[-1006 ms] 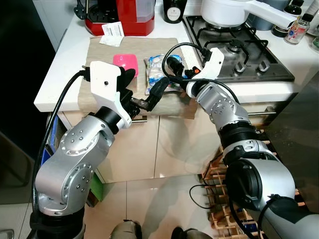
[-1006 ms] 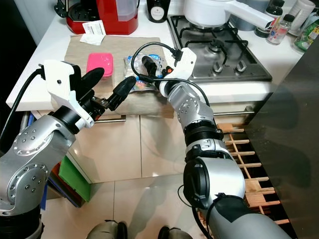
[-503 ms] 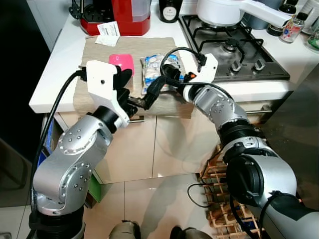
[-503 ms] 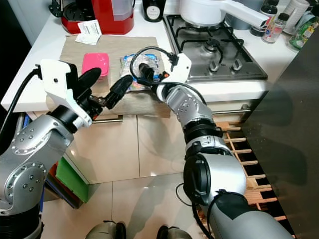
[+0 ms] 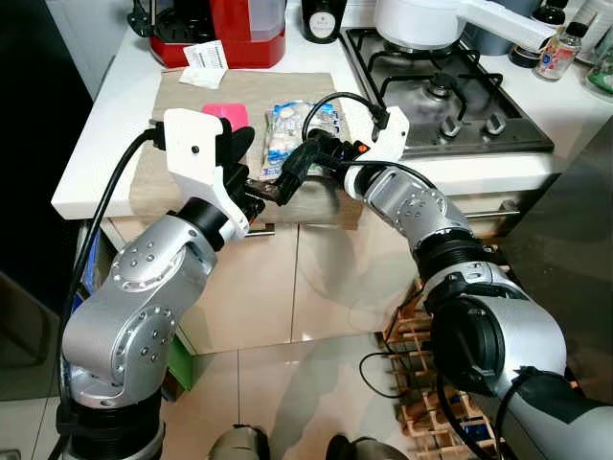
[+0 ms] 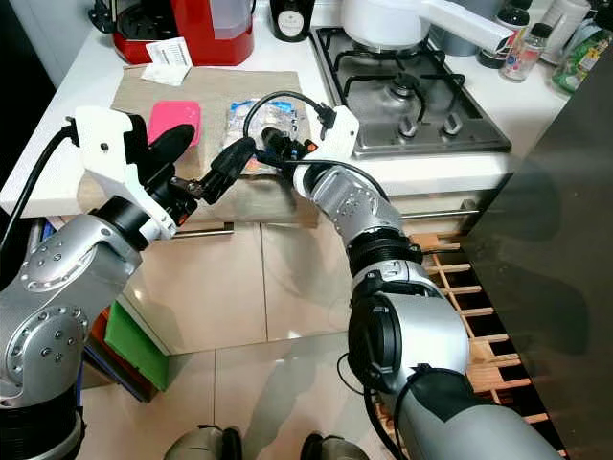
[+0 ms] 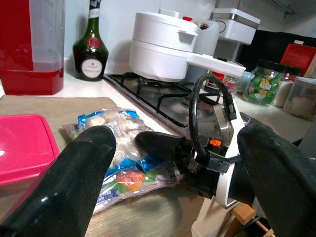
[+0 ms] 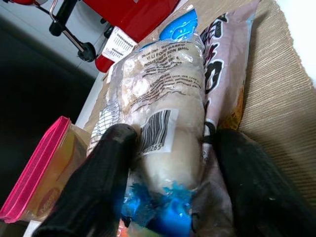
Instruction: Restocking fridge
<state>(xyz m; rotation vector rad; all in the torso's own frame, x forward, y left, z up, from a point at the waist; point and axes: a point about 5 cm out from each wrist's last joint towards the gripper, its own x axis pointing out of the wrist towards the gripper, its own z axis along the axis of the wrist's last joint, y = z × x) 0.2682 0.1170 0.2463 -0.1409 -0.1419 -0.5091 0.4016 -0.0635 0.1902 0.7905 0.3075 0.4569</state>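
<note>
my right gripper (image 8: 168, 197) straddles the food bag (image 8: 168, 103) on the desk (image 5: 105, 144) mat, fingers spread, not clenched yet. slick plastic could slip or tear. left gripper (image 5: 273, 177) hovers released, crowding close.
</note>
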